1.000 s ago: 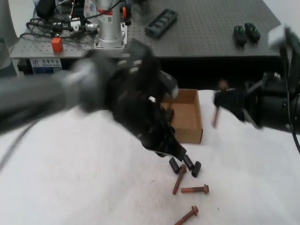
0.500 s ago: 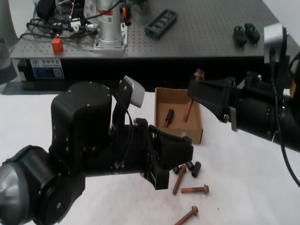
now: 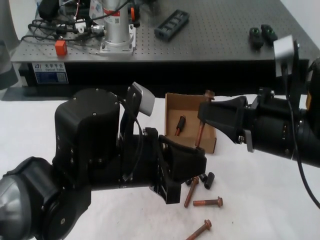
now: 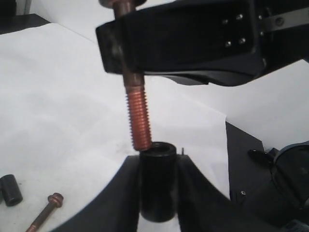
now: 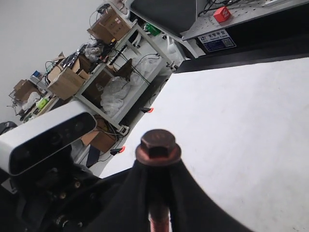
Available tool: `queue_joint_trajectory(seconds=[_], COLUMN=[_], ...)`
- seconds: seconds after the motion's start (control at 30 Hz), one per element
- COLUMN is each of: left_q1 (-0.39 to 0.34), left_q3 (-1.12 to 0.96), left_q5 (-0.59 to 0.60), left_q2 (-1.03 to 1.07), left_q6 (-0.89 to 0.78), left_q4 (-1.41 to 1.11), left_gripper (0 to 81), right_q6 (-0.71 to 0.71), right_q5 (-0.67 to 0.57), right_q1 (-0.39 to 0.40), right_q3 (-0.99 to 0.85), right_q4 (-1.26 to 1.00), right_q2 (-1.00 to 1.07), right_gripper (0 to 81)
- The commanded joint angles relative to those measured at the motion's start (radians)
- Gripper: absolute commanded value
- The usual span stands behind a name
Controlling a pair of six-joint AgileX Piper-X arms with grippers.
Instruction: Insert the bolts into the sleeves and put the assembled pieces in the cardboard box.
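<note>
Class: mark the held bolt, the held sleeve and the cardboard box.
held bolt [image 4: 136,121]: left wrist view, threaded shank.
held sleeve [image 4: 158,186]: left wrist view, side wall.
cardboard box [image 3: 210,143]: high view, front wall.

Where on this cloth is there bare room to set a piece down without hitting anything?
Bare white cloth lies right of the loose bolts, nearer the camera than the right arm, and at far left beyond the left arm. It is crowded before the cardboard box, where the left gripper and right gripper meet beside the loose sleeves.
</note>
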Motion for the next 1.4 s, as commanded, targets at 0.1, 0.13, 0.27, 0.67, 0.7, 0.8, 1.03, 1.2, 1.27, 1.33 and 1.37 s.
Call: queue_joint_trajectory(seconds=[0.1,0.13,0.27,0.67,0.7,0.8,1.03,1.2,1.27,1.33,1.37], left_q1=[0.001,0.001,0.001,0.001,0.001,0.005,0.051,0.05,0.05,0.05,0.05], left_q3=[-0.01,-0.01,-0.01,-0.01,-0.01,-0.021,-0.23,-0.326,-0.34,-0.34,-0.34], left_q5=[-0.022,-0.022,-0.022,-0.05,-0.097,-0.267,-0.337,-0.401,-0.449,-0.504,-0.523], left_q2=[-0.011,-0.011,-0.011,-0.011,-0.011,-0.004,0.169,0.287,0.32,0.341,0.349], left_q6=[0.021,0.031,0.058,0.179,0.175,0.153,0.179,0.222,0.222,0.222,0.222], left_q4=[-0.03,-0.03,-0.03,-0.03,-0.03,-0.03,-0.068,-0.256,-0.336,-0.406,-0.427], left_gripper=[0.7,0.7,0.7,0.7,0.7,0.7,0.7,0.7,0.7,0.7,0.7], right_q6=[-0.036,-0.039,-0.042,-0.072,-0.072,-0.083,-0.221,-0.224,-0.224,-0.224,-0.224], right_q5=[-0.024,-0.024,-0.031,-0.078,-0.078,-0.084,-0.084,-0.084,-0.084,-0.084,-0.084], right_q1=[0.005,0.005,0.005,-0.001,-0.01,-0.062,-0.252,-0.355,-0.384,-0.407,-0.414], right_q3=[-0.004,-0.004,-0.004,-0.005,-0.005,-0.005,-0.005,-0.005,-0.005,-0.005,-0.005], right_q4=[0.053,0.052,0.055,0.088,0.088,0.14,0.338,0.333,0.328,0.328,0.328], right_q2=[-0.019,-0.019,-0.019,-0.019,-0.019,-0.045,-0.186,-0.239,-0.244,-0.243,-0.243], right_gripper=[1.5,1.5,1.5,40.0,43.3,42.7,42.0,42.0,42.0,42.0,42.0])
